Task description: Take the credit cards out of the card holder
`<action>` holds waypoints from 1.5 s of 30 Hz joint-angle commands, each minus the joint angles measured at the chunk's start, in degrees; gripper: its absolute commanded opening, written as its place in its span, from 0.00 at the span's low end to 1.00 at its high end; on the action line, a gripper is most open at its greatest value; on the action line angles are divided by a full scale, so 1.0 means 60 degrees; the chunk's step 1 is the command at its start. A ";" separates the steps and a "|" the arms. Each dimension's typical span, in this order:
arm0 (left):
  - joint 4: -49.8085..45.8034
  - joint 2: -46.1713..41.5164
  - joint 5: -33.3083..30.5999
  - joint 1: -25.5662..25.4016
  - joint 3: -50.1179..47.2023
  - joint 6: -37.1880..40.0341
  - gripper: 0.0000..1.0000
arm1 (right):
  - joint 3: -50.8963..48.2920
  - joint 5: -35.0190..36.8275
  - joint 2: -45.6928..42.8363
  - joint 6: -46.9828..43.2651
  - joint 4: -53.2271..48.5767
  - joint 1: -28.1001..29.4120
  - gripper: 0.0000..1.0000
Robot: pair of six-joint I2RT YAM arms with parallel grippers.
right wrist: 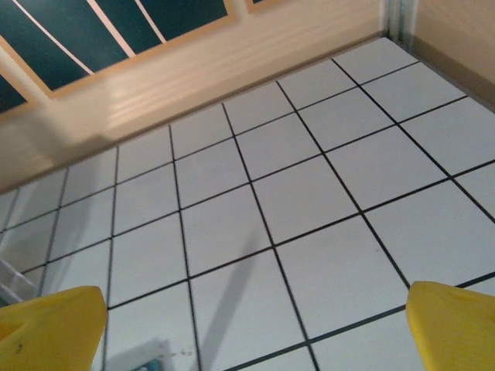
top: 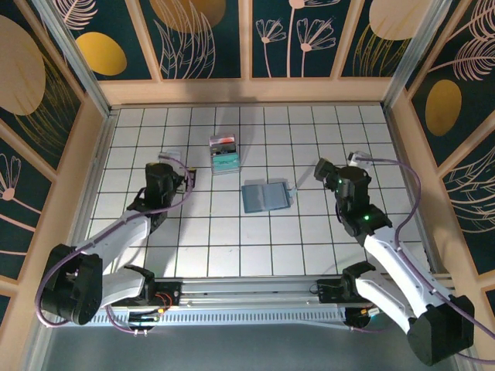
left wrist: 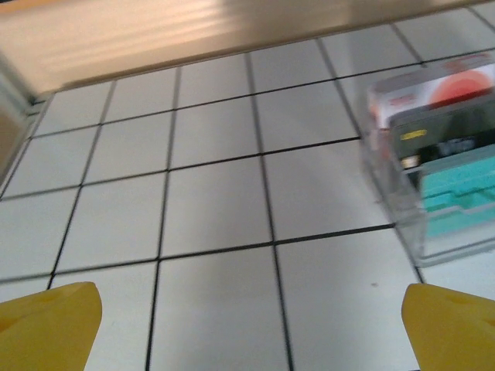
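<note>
The card holder (top: 265, 196) lies open and flat on the white tiles at mid-table, slate-blue, its two halves side by side. My left gripper (top: 182, 165) stands open to its left, apart from it; its yellow fingertips (left wrist: 48, 325) are spread wide over bare tile with nothing between them (left wrist: 255, 332). Right of the holder my right gripper (top: 340, 161) is also open and empty (right wrist: 255, 332), its fingertips (right wrist: 452, 325) wide apart. Credit cards (left wrist: 448, 143), red-white, grey and teal, show through a clear box (left wrist: 387, 193) just right of the left gripper.
The clear box (top: 223, 154) stands behind the holder. Wooden walls (top: 247, 91) ring the tiled floor on three sides. A small pale edge with a teal speck (right wrist: 147, 365) shows at the bottom of the right wrist view; what it is I cannot tell.
</note>
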 commanded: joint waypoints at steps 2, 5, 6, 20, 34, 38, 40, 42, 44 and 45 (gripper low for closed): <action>0.1421 -0.0242 -0.1611 0.0056 -0.0611 -0.0820 0.99 | -0.0869 0.0638 -0.0235 -0.1255 0.2109 -0.0222 0.99; 0.1856 -0.0104 -0.1878 0.0109 -0.0890 -0.0603 0.99 | -0.1252 0.0546 -0.0227 -0.1532 0.2749 -0.0511 0.99; 0.2004 -0.0056 -0.1954 0.0126 -0.0969 -0.0528 0.99 | -0.1371 0.0509 -0.0227 -0.1646 0.2939 -0.0622 0.99; 0.5671 0.0333 -0.0652 0.1584 -0.2181 0.0424 0.99 | -0.2844 -0.1694 -0.0545 -0.2356 0.5178 -0.3400 0.99; 0.8357 0.2103 0.0852 0.2385 -0.2557 0.0173 0.99 | -0.3990 -0.3213 0.0022 -0.2562 0.7880 -0.4635 0.99; 0.8595 0.2415 0.0922 0.2426 -0.2533 0.0155 0.99 | -0.4288 -0.3709 0.0522 -0.2510 0.8791 -0.4904 0.99; 0.8821 0.2467 0.0993 0.2466 -0.2633 0.0124 0.99 | -0.4402 -0.3900 0.0848 -0.2452 0.9211 -0.4990 0.99; 0.9252 0.2589 0.1243 0.2606 -0.2812 0.0017 0.99 | -0.4474 -0.3917 0.1183 -0.2403 0.9599 -0.5011 0.99; 1.0538 0.3255 0.1144 0.2765 -0.3086 -0.0149 0.99 | -0.4472 -0.3909 0.1528 -0.2399 0.9816 -0.5029 0.99; 1.0543 0.3397 0.1096 0.2764 -0.3068 -0.0181 0.99 | -0.4471 -0.4035 0.1693 -0.2422 0.9936 -0.5019 0.99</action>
